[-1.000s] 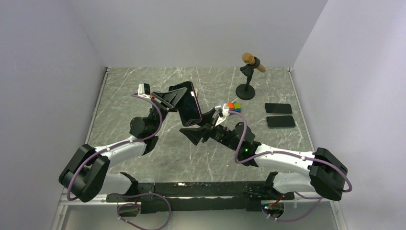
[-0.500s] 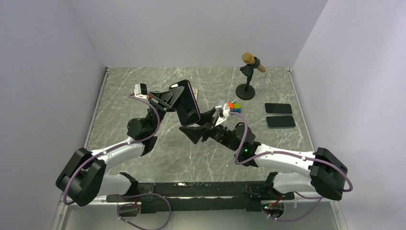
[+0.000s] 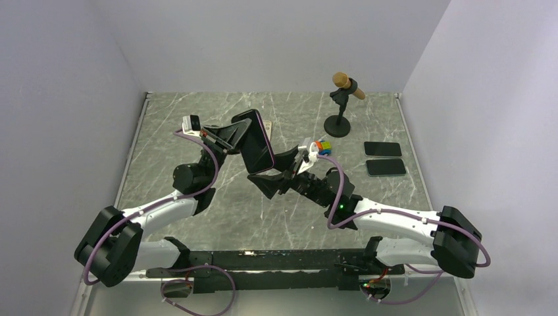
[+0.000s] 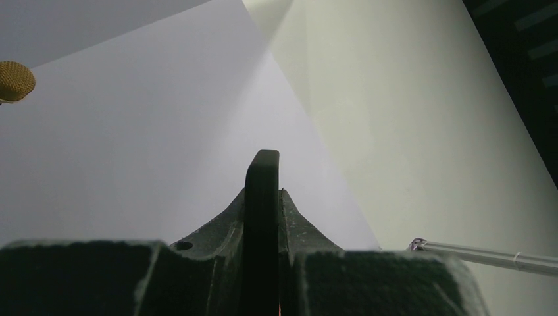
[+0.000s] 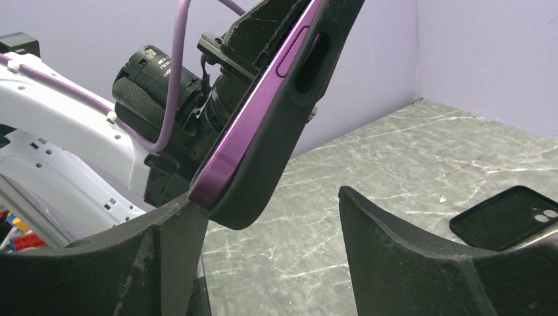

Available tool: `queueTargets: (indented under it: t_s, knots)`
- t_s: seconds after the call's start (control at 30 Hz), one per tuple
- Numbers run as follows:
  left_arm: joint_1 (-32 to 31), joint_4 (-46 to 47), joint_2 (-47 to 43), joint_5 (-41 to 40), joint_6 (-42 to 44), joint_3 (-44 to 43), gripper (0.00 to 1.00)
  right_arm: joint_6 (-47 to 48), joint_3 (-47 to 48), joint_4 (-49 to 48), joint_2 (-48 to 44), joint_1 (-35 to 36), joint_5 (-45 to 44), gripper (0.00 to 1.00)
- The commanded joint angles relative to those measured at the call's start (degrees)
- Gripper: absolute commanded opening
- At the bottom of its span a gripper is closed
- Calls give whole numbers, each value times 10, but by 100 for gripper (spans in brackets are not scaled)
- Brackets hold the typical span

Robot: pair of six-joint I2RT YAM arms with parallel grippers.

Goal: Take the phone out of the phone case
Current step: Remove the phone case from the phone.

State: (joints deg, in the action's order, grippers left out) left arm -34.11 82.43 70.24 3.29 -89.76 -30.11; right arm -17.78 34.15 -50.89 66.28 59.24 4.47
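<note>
Pinching phone, left fingers, right fingers spread

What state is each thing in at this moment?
Phone, lifted off the table, tilted, one purple side bared.
Case, on the phone, edge peeled off one side.
Left gripper, shut on the phone.
Right gripper, open, the phone's lower corner between its fingers.
Microphone, upright in its stand.
Dark slabs, both flat on the table.

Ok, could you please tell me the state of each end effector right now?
Left end effector: closed on the cased phone.
Right end effector: open, holding nothing, the cased phone's lower corner just inside its gap.
</note>
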Motion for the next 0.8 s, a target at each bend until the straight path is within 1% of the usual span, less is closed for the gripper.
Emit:
queueTargets:
  t_s: [0.0, 0.13, 0.23, 0.3, 0.37, 0.43, 0.5, 0.53, 0.6, 0.67, 0.7, 0.77]
  knots:
    - [-4, 130, -19, 3, -10, -1, 0, 9, 35, -8, -18, -2, -1, 75]
    - [-4, 130, -16, 13, -12, -6, 0, 9, 38, -9, -14, -4, 11, 76]
    - [-4, 129, -15, 37, -5, -9, 0, 24, 55, 50, -21, -5, 16, 77]
    - [-3, 129, -19, 50, 6, -9, 0, 23, 68, 100, -22, -12, 37, 79]
    - [-3, 129, -23, 48, 16, -1, 0, 13, 72, 119, -25, -15, 47, 80]
    - [0, 129, -23, 64, 30, -5, 0, -14, 68, 130, -28, -25, 53, 81]
    - [8, 127, -24, 97, 40, -21, 0, -44, 62, 132, -29, -53, 102, 81]
    - [15, 119, -24, 121, 41, -30, 0, -58, 59, 136, -30, -68, 150, 81]
    - [37, 82, -32, 184, 39, -48, 0, -76, 61, 168, -37, -92, 204, 82]
    - [60, 32, -53, 235, 61, -51, 0, -76, 64, 213, -52, -106, 227, 82]
    - [68, 0, -71, 238, 80, -43, 0, -78, 63, 234, -63, -110, 223, 82]
    - [72, -57, -111, 207, 131, -18, 0, -90, 58, 245, -80, -113, 217, 85]
